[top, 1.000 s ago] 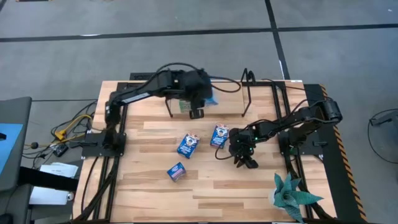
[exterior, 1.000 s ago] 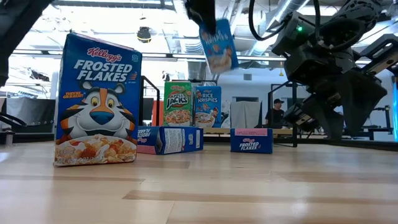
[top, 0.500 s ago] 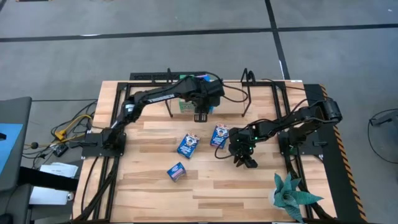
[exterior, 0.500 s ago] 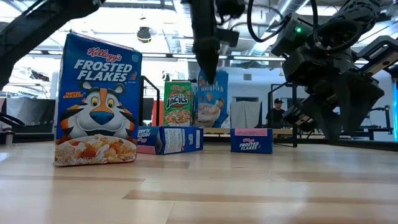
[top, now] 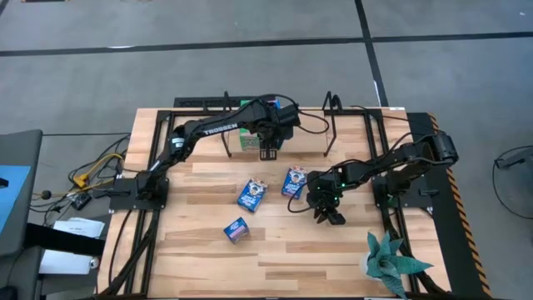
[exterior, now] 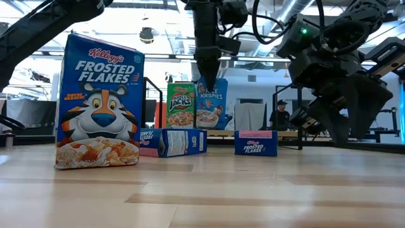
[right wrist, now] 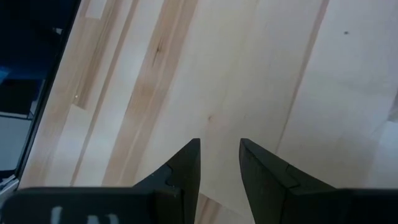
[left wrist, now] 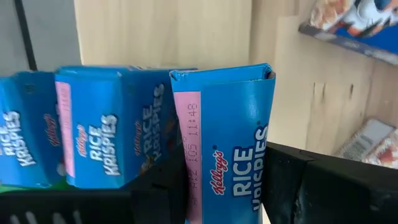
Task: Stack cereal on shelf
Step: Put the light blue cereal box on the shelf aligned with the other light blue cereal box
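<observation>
High view, left arm: the left gripper [top: 268, 143] is reaching over the shelf [top: 300, 143] at the far side of the table [top: 200, 250], having come down during the last second.
High view, right arm: the right gripper [top: 326, 210] is waiting low over the table, right of centre, just beside one loose box.
High view, loose cereal: three dark blue boxes [top: 251, 194] are still lying on the tabletop, in front of the shelf.
Low view, carried box: the Rice Krispies box [exterior: 211, 103] is hanging upright under the left gripper [exterior: 206, 71], now down beside the Apple Jacks box [exterior: 181, 106]; a second ago it was high and tilted.
Low view, foreground: the Frosted Flakes box [exterior: 99, 103] is standing close to the camera, with two more boxes lying behind it.
Left wrist view: the fingers are pinching the light blue box [left wrist: 225, 142] by its broad faces, partly closed on it; other Rice Krispies boxes [left wrist: 106, 124] are standing right beside it.
Right wrist view: the right fingers [right wrist: 186, 165] are standing slightly apart over bare wood, holding nothing.
Meaning for the task: the box seems to be at its place in the row, not yet let go; releasing looks like the next step, then the three loose boxes.
</observation>
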